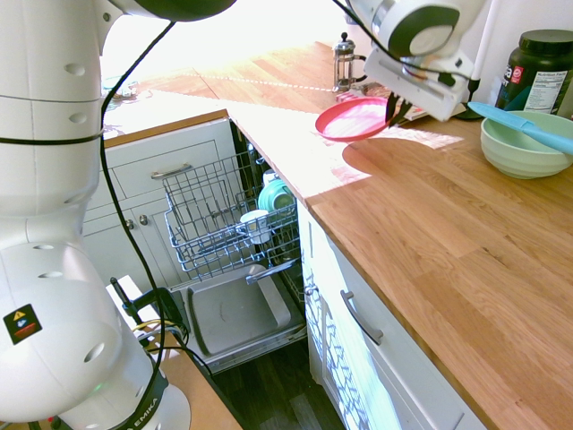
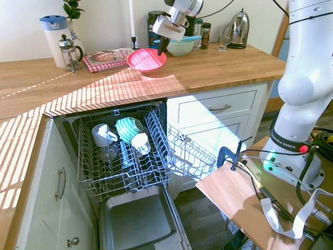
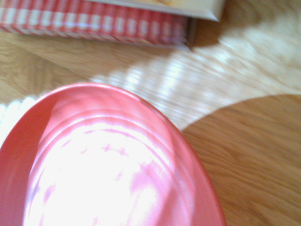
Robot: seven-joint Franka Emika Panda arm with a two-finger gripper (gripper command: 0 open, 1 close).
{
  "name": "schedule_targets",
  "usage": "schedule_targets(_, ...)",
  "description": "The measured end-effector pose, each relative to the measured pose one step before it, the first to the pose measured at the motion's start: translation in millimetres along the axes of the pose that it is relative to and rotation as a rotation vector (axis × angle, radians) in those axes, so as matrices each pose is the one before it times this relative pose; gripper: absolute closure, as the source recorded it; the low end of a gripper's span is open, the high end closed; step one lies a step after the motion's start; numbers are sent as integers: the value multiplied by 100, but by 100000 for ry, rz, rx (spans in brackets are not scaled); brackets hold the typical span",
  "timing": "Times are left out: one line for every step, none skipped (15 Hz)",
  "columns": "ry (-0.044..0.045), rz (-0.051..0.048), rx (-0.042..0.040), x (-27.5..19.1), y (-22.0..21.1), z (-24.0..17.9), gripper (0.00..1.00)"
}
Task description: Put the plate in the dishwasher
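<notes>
The pink-red plate point(image 1: 351, 119) point(image 2: 145, 59) hangs slightly tilted just above the wooden counter and casts a round shadow on it. My gripper point(image 1: 394, 112) point(image 2: 161, 50) is shut on the plate's rim, on the side towards the pale green bowl. Seen from the wrist, the plate point(image 3: 108, 165) fills the lower left, lit brightly by the sun. Below the counter edge the dishwasher stands open, its grey wire rack point(image 1: 215, 215) point(image 2: 119, 156) pulled out over the lowered door panel point(image 1: 233, 313) point(image 2: 138, 219).
In the rack are a teal dish point(image 2: 128, 127) and white cups point(image 2: 139, 141). On the counter stand a pale green bowl point(image 1: 524, 143) with a blue spatula, a French press point(image 2: 69, 52), a red-checked book point(image 2: 106, 57), a kettle point(image 2: 238, 23) and a dark jar point(image 1: 542, 72).
</notes>
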State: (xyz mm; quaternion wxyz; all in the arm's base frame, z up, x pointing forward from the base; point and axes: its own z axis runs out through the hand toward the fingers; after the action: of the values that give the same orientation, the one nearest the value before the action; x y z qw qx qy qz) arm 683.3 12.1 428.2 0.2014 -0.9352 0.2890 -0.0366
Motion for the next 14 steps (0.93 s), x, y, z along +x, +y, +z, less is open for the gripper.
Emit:
schedule_targets(2950, -4875, -4027, -1305, -3422, -1235, 100)
schedule_targets(4026, -4731, -4223, -2054, -4062, -1416, 100)
schedule_targets(4848, -4065, -3473, -2899, -4284, -1676, 100)
schedule_targets(5465, -4402, -2536, -3749, -4605, -1847, 100)
schedule_targets(5257, -4470, -2111, -4217, -4390, -1690, 100)
schedule_targets(5353, -4672, -2264, -4798, -4360, -1385, 100)
schedule_targets(4530, -4290, -2627, -4862, -3630, -367, 100)
schedule_targets(3958, -4702, -3160, -5424, -3033, 1220, 100)
schedule_targets(4062, -5326, -3633, -5857, -2445, 2422, 100)
schedule_targets(3967, -4952, -3822, -5086, -1646, 3193, 100)
schedule_targets(3998, -4859, -4077, -4424, -982, 4092, 100)
schedule_targets(4210, -5006, -5197, -3810, -572, 4157, 100)
schedule_targets(4350, -3881, -4400, -2275, -686, 2651, 100)
schedule_targets(4340, -3621, -4301, -1628, -630, 1786, 100)
